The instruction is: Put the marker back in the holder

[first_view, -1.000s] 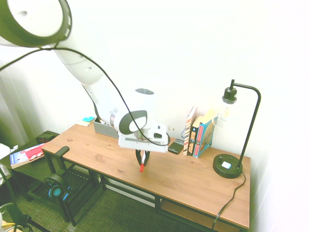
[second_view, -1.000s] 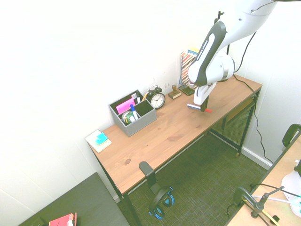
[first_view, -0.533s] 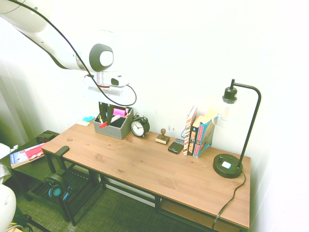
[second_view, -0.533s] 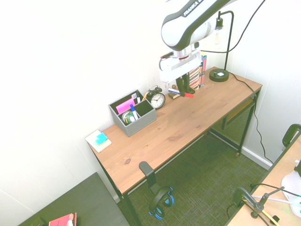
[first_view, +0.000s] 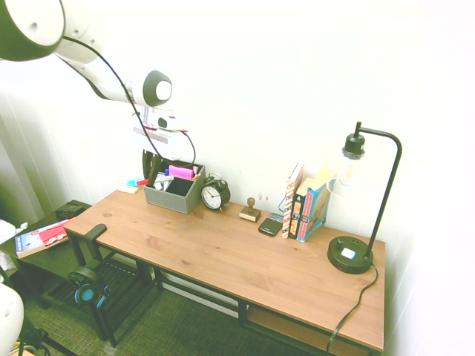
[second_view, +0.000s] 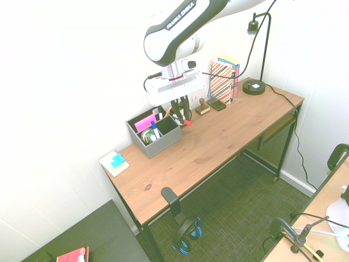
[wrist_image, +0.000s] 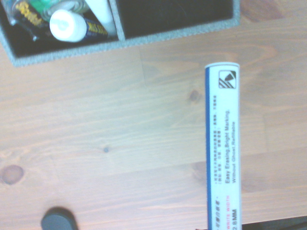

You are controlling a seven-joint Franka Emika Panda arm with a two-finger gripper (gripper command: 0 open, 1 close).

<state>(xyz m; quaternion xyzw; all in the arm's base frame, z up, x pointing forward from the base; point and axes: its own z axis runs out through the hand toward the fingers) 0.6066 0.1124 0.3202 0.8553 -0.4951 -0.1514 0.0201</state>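
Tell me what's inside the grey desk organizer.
Inside the grey organizer: a pink item, a blue-capped marker and a white-capped tube. Whatever lies beneath them is covered.

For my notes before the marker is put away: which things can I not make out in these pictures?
- Marker's red-cap end: cut off by the wrist view's bottom edge.
- Alarm clock: mostly hidden behind the jaws in the second exterior view.
- Small characters on the barrel: too blurred to read, wrist view.
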